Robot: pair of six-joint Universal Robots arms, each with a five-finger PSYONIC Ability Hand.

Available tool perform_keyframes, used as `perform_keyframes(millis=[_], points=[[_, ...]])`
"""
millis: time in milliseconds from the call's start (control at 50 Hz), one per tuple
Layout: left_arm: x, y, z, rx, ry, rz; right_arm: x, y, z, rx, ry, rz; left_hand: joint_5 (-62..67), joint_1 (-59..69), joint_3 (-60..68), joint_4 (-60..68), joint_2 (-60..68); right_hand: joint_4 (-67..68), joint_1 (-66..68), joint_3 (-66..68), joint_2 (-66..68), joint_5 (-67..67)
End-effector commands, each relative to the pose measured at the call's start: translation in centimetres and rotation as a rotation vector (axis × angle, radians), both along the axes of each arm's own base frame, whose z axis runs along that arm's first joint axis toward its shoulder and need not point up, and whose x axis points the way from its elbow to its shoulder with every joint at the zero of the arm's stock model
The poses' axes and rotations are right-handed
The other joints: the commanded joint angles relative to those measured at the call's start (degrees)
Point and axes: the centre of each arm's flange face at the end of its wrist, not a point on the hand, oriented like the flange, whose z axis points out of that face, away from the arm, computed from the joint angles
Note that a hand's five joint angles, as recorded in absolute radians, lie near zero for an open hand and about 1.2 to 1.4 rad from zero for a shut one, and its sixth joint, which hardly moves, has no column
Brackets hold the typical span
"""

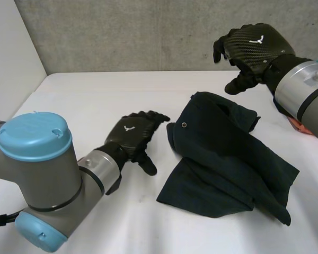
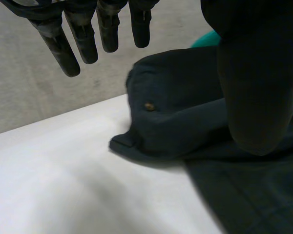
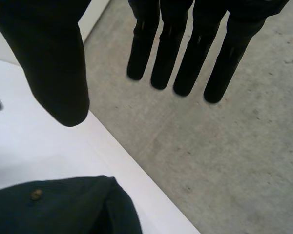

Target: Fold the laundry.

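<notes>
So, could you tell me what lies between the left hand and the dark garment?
Only a strip of bare white table: in the head view the left hand, fingers relaxed, lies just short of the dark garment.

The white table (image 1: 95, 100) before me carries one dark garment (image 1: 228, 159), crumpled and loosely doubled over, lying flat on its right half. A small round stud (image 1: 184, 125) shows on the fold nearest the table's centre. An orange-red item (image 1: 299, 124) sits at the right edge, mostly hidden and not identifiable.
</notes>
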Motion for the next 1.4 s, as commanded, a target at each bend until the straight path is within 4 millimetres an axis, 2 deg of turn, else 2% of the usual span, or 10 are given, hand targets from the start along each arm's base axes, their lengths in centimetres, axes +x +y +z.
perform_keyframes(millis=[20, 180, 400, 560, 620, 840, 960, 1080, 1220, 1400], points=[[-2.2, 4.4, -0.1, 0.000, -0.030, -0.153, -1.0, -4.5, -1.2, -0.028, 0.067, -0.042, -2.96, -1.49, -2.03, -1.73, -1.84, -8.16, -7.39, -8.22, -7.44, -7.38], [-5.5, 9.5, -2.6, -0.077, -0.132, -0.323, -0.9, -10.1, -6.5, -0.096, 0.327, 0.006, -2.96, -1.49, -2.03, -1.73, -1.84, -11.04, -10.27, -11.09, -10.31, -10.26], [-8.6, 9.8, -5.8, -0.210, -0.273, -0.291, -0.7, -12.9, -15.5, -0.101, 0.544, 0.147, -2.77, -1.31, -1.85, -1.54, -1.66, -14.74, -13.97, -14.80, -14.01, -13.96], [-9.3, 9.0, -4.6, -0.286, -0.227, -0.265, -1.1, -13.8, -19.8, -0.024, 0.553, 0.144, 48.65, 50.12, 49.58, 49.88, 49.77, 0.98, 1.75, 0.93, 1.71, 1.76], [-8.8, 7.8, -2.4, -0.336, -0.166, -0.207, -1.4, -14.3, -19.6, 0.004, 0.509, 0.129, 67.01, 68.47, 67.94, 68.24, 68.13, 41.12, 41.89, 41.07, 41.85, 41.90], [-5.2, -0.3, 5.8, -0.523, -0.050, 0.037, -2.5, -10.9, -9.6, 0.034, 0.238, 0.014, 67.04, 68.51, 67.97, 68.27, 68.16, 41.29, 42.06, 41.24, 42.02, 42.08], [-3.2, -4.6, 6.0, -0.451, -0.114, 0.103, -1.8, -6.7, -7.5, 0.066, 0.180, -0.028, 67.04, 68.51, 67.97, 68.27, 68.16, 41.29, 42.06, 41.24, 42.02, 42.08], [-2.9, -1.6, 3.3, -0.171, -0.122, -0.033, -1.3, -6.7, -8.7, 0.035, 0.221, -0.106, 11.42, 12.88, 12.35, 12.65, 12.54, 41.29, 42.06, 41.24, 42.02, 42.08], [-3.5, 3.9, -0.9, -0.057, -0.129, -0.205, -2.3, -8.8, -9.7, -0.006, 0.319, -0.220, 3.48, 4.94, 4.40, 4.71, 4.59, 41.29, 42.06, 41.24, 42.02, 42.08], [-6.8, 5.3, -4.6, -0.245, -0.083, -0.238, -1.9, -7.5, -10.2, 0.070, 0.309, -0.163, 4.48, 5.94, 5.41, 5.71, 5.59, 41.29, 42.06, 41.24, 42.02, 42.08]])
